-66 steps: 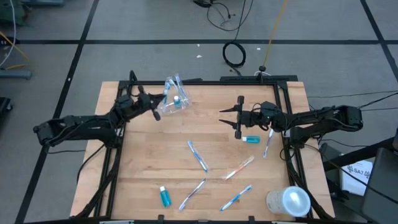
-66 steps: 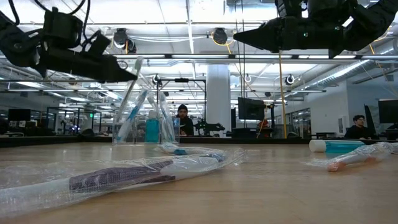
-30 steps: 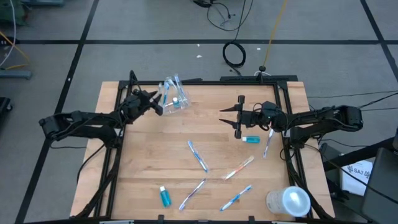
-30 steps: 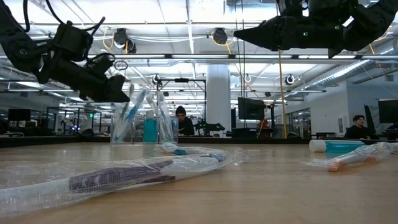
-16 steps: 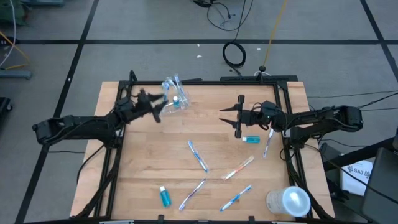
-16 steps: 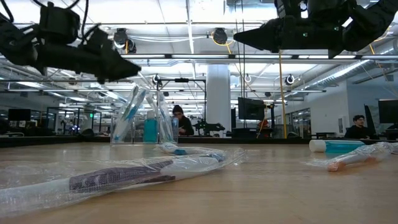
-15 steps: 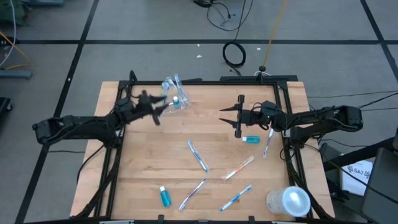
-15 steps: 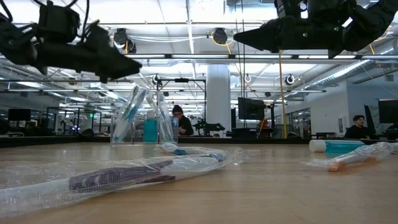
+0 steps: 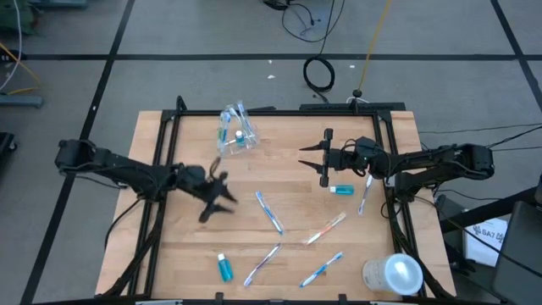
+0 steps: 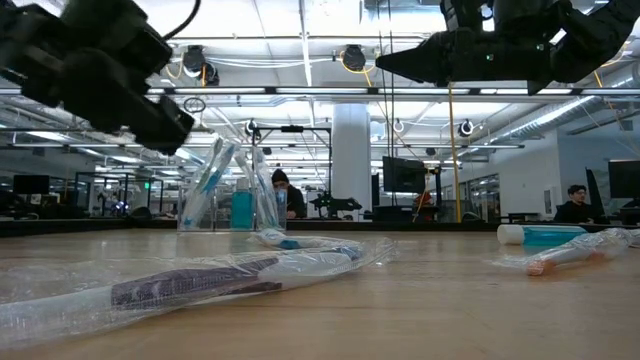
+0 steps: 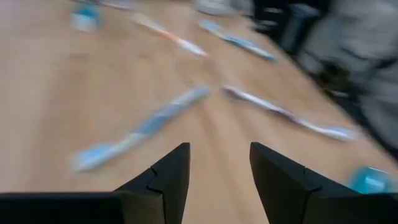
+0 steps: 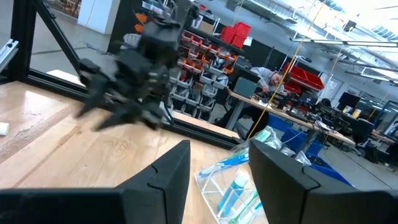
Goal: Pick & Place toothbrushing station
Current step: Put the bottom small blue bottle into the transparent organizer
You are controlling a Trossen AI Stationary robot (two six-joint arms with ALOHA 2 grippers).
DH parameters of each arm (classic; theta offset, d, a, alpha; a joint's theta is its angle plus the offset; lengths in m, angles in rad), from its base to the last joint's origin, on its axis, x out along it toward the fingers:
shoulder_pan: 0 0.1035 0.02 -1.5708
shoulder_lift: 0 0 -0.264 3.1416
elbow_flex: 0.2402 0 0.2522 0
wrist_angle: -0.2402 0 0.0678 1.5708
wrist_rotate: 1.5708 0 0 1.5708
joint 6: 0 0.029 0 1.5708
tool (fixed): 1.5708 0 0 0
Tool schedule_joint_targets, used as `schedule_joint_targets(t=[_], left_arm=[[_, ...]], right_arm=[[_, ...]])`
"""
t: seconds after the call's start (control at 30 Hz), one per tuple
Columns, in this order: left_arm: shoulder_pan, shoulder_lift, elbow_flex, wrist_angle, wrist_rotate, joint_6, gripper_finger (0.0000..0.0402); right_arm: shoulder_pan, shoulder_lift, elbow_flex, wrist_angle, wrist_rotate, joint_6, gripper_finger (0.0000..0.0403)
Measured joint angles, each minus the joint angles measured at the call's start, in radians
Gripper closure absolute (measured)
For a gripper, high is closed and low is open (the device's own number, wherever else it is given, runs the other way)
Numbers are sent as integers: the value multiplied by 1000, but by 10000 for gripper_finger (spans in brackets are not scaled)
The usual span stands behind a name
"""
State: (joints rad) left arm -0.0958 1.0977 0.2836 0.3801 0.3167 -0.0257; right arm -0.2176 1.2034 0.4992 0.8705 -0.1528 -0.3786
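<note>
The clear plastic cup point(image 9: 238, 133) stands on its base near the table's far edge, left of centre, with toothbrushes and a teal toothpaste tube in it; the low view shows the cup point(image 10: 230, 195) upright. Several wrapped toothbrushes lie flat on the wood, one point(image 9: 269, 212) at the middle, one point(image 9: 325, 228) to its right. My left gripper point(image 9: 220, 200) hangs open over the table, left of the middle toothbrush, with nothing between its fingers point(image 11: 168, 174). My right gripper point(image 9: 315, 161) is open above the table, right of centre, beside a toothpaste tube point(image 9: 343, 190).
More toothbrushes point(image 9: 262, 264) point(image 9: 322, 269) and a toothpaste tube point(image 9: 223, 268) lie near the table's near edge. Another toothbrush point(image 9: 365, 196) lies by the right rail. A large whitish cylinder point(image 9: 394, 274) sits at the near right corner. Black frame rails run along the table's sides.
My left gripper has swung away from the cup toward the table's near edge and the middle toothbrush, turning as it went. The cup stays about where it was, but a toothbrush now sits lower in it.
</note>
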Motion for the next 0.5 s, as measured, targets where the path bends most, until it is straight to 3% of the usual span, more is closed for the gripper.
schedule_joint_targets(t=[0.17,0.3,0.5], left_arm=[[-164,80,1,21,-29,-67,231],[-271,177,1,62,-64,-204,231],[-392,318,1,203,-181,-315,231]], right_arm=[[0,0,0,1,0,0,248],[0,0,0,1,0,7,248],[0,0,0,1,0,49,248]])
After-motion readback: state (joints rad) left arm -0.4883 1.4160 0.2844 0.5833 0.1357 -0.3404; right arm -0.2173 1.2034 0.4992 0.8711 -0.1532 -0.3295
